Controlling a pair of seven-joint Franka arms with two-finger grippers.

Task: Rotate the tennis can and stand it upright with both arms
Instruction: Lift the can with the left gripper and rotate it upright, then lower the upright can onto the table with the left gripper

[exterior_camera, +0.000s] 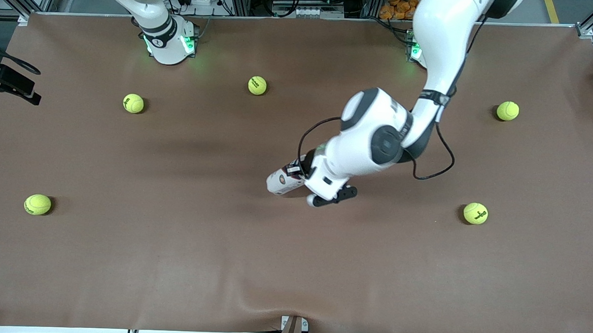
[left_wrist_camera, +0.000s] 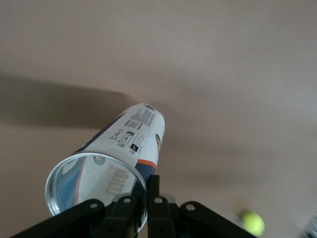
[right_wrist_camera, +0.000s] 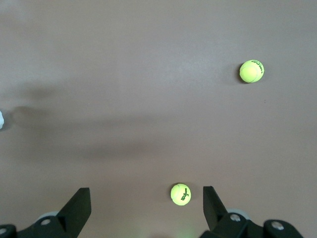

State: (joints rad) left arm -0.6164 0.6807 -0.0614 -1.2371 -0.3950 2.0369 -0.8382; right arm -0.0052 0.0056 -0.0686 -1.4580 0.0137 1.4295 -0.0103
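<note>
The tennis can (exterior_camera: 282, 182) is a white tube with navy and orange print, slanted over the middle of the table and partly hidden under the left arm's hand. In the left wrist view its open, metal-rimmed end (left_wrist_camera: 94, 186) faces the camera and its other end points down at the brown table. My left gripper (left_wrist_camera: 147, 184) is shut on the tennis can, pinching the wall at the rim with one finger inside and one outside. My right gripper (right_wrist_camera: 146, 194) hangs open and empty high over the table near its base, where the right arm waits.
Several yellow-green tennis balls lie scattered on the brown mat: one (exterior_camera: 257, 85) between the bases, one (exterior_camera: 133, 103) toward the right arm's end, one (exterior_camera: 475, 213) toward the left arm's end. My black right gripper juts in at the table's edge.
</note>
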